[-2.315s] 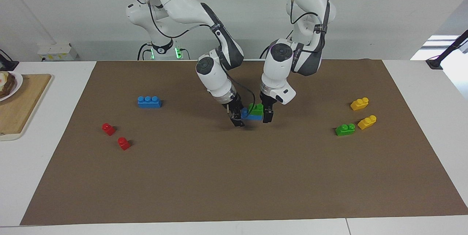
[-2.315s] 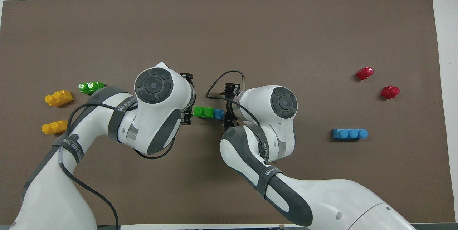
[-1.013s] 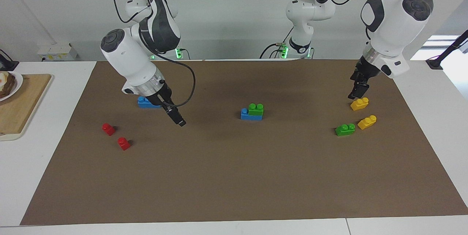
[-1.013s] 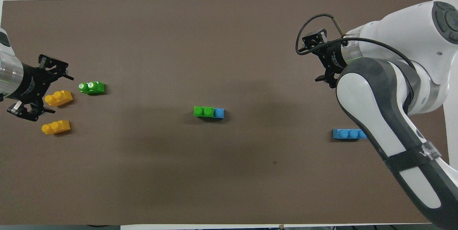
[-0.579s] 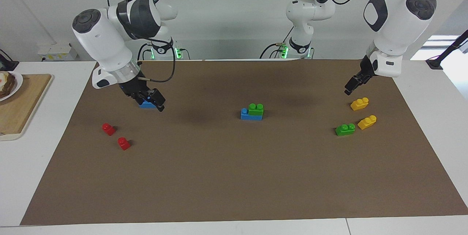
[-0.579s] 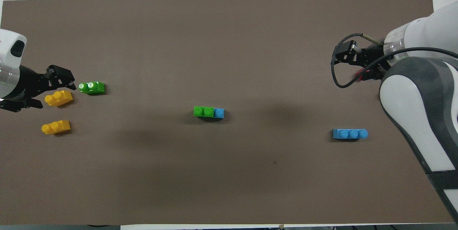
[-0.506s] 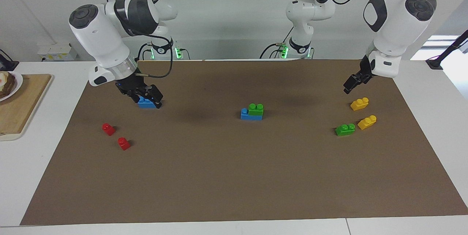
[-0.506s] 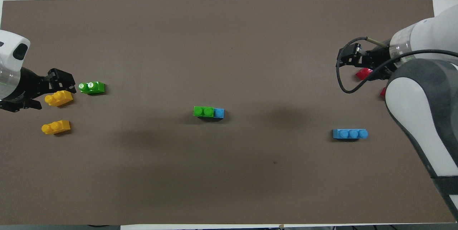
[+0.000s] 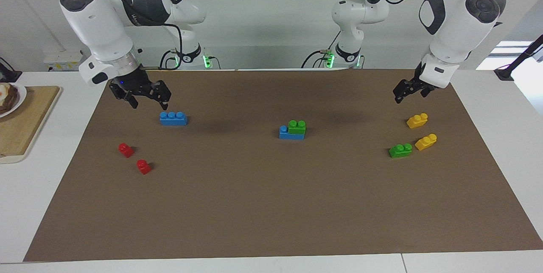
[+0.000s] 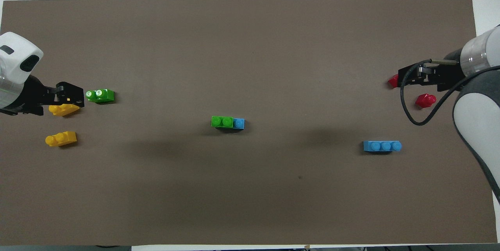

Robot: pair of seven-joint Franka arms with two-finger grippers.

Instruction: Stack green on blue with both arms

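Sitting mid-table, the green brick (image 9: 297,126) rests on the blue brick (image 9: 291,134). Left pincer (image 9: 408,93) and right pincer (image 9: 146,98) hang wide, empty.

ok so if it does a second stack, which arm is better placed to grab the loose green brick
Left, probably. The left gripper, open and empty, hangs over the mat's end by the loose green brick and yellow bricks. The right gripper, also open, is at the other end, by the red bricks.
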